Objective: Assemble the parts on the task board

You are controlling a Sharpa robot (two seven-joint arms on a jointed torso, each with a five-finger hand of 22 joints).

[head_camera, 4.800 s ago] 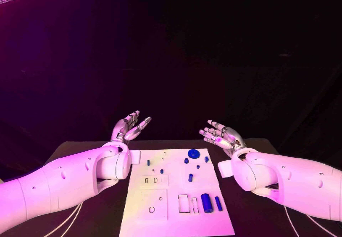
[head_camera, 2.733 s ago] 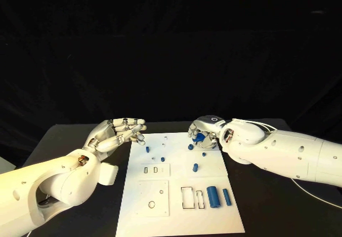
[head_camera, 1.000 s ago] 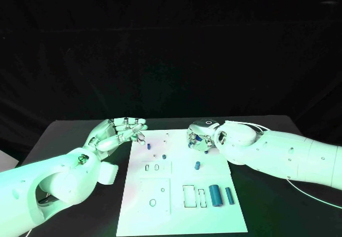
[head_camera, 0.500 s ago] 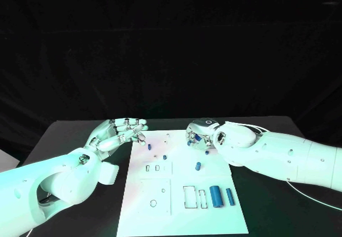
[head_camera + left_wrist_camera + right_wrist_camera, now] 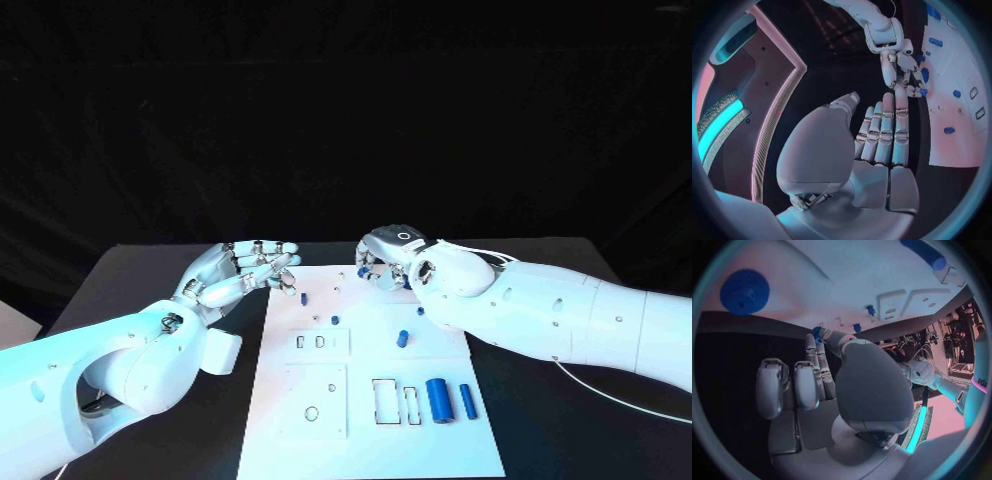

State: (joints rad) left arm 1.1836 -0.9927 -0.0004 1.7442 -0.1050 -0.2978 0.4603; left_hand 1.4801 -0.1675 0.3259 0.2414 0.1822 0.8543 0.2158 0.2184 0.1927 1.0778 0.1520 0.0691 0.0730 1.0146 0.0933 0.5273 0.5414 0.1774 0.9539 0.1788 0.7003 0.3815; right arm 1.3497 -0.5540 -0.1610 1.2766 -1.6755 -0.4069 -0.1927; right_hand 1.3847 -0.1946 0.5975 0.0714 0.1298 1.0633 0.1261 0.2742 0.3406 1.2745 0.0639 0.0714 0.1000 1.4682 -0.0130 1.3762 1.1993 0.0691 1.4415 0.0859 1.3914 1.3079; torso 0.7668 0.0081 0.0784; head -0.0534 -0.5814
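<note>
Your right hand [image 5: 384, 262] hangs over the far end of the task board [image 5: 368, 400], knuckles up and silver fingers turned down toward the matte white plate. In the right wrist view a small blue piece [image 5: 817, 333] sits at the fingertips, seemingly pinched between thumb and a finger, though the angle is too poor to be sure. In that same view a round blue gear [image 5: 744, 291] with a finely toothed rim lies flat on the board, apart from the fingers.

Your left hand [image 5: 242, 270] hovers just beside the board's far left corner, fingers curled toward the thumb with nothing between them.

Nearer you than the right hand, a thick blue cylinder [image 5: 438, 400] and a thinner blue rod [image 5: 467, 399] lie side by side, next to two black-outlined rectangular slots. A short blue peg [image 5: 404, 337] sits mid-board. Another small peg [image 5: 306, 297] lies just beside the left hand's fingertips.
</note>
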